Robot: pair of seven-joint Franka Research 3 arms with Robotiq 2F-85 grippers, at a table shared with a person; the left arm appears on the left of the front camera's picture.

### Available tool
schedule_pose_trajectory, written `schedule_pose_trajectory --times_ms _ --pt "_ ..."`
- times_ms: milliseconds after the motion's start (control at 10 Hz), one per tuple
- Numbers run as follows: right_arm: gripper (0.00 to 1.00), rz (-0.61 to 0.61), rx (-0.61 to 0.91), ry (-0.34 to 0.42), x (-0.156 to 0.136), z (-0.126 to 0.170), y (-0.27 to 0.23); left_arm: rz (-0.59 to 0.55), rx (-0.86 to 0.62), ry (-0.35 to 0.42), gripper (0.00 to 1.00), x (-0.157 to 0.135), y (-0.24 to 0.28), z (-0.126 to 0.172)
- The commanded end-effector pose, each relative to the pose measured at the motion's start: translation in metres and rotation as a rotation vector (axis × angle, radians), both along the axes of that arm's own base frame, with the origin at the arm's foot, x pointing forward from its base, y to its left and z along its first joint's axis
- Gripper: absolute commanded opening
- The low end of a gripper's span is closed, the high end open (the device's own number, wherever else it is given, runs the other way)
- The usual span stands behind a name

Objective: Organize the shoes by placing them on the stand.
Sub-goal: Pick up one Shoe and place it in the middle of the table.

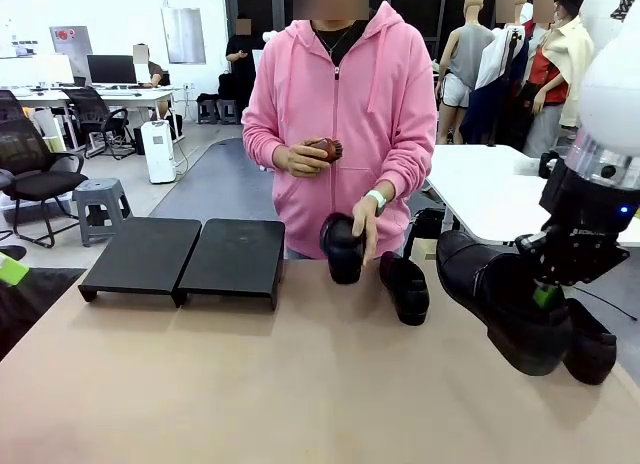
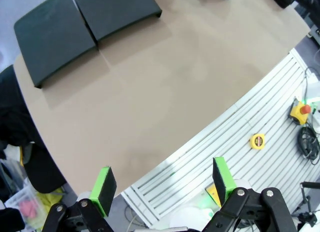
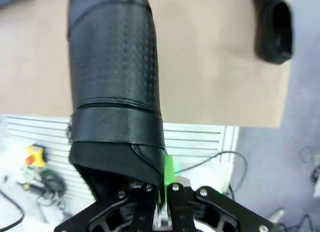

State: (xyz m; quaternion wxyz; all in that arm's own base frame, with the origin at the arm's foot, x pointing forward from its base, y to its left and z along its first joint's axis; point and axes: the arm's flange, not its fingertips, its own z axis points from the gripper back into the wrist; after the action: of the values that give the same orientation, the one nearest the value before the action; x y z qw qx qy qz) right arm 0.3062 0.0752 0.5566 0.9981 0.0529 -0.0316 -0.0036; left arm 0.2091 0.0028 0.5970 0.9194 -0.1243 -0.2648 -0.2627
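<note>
My right gripper point(image 1: 545, 296) is shut on the heel rim of a black shoe point(image 1: 492, 289) and holds it tilted above the table's right side. In the right wrist view this shoe point(image 3: 115, 87) stretches away from the gripper point(image 3: 167, 181). A second shoe point(image 1: 592, 346) lies behind it on the table. The person's hand stands a third shoe point(image 1: 343, 248) on end, and another shoe point(image 1: 405, 286) lies beside it. The stand's two black platforms point(image 1: 145, 254) point(image 1: 235, 256) sit bare at the far left. My left gripper point(image 2: 162, 184) hangs open off the table's near edge, high up.
The person in a pink hoodie point(image 1: 340, 114) stands at the far side with a brush point(image 1: 325, 149) in the other hand. Bare brown tabletop point(image 1: 250, 384) spreads across the middle and front. Below the near edge are a yellow tape measure point(image 2: 258, 140) and a stop button point(image 2: 300, 111).
</note>
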Motion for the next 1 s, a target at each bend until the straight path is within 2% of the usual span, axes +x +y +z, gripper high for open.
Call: schedule_pose_trajectory --times_ms 0,100,200,300,400,600,700,900 --pt "0.00 -0.188 0.121 0.047 -0.002 0.008 -0.102 -0.013 -0.010 -0.002 1.00 0.000 0.002 0.000" --pt "0.00 -0.342 0.180 0.045 -0.022 0.007 -0.141 -0.013 -0.010 -0.002 1.00 0.000 0.002 0.000" --pt "0.00 -0.444 0.232 0.013 -0.044 0.003 -0.167 -0.013 -0.010 -0.002 1.00 0.000 0.002 0.000" --pt "0.00 -0.475 0.282 -0.024 -0.054 -0.003 -0.180 -0.013 -0.010 -0.002 1.00 0.000 0.002 0.000" --pt "0.00 -0.487 0.304 -0.020 -0.060 -0.014 -0.171 -0.013 -0.010 -0.002 1.00 0.000 0.002 0.000" --pt "0.00 -0.440 0.315 -0.063 -0.057 -0.009 -0.155 -0.013 -0.010 -0.002 1.00 0.000 0.002 0.000" --pt "0.00 -0.402 0.310 -0.101 -0.057 -0.001 -0.118 -0.013 -0.010 -0.002 1.00 0.000 0.002 0.000" --pt "0.00 -0.183 0.270 -0.136 -0.046 0.016 -0.005 -0.013 -0.010 -0.002 1.00 0.000 0.002 0.000"
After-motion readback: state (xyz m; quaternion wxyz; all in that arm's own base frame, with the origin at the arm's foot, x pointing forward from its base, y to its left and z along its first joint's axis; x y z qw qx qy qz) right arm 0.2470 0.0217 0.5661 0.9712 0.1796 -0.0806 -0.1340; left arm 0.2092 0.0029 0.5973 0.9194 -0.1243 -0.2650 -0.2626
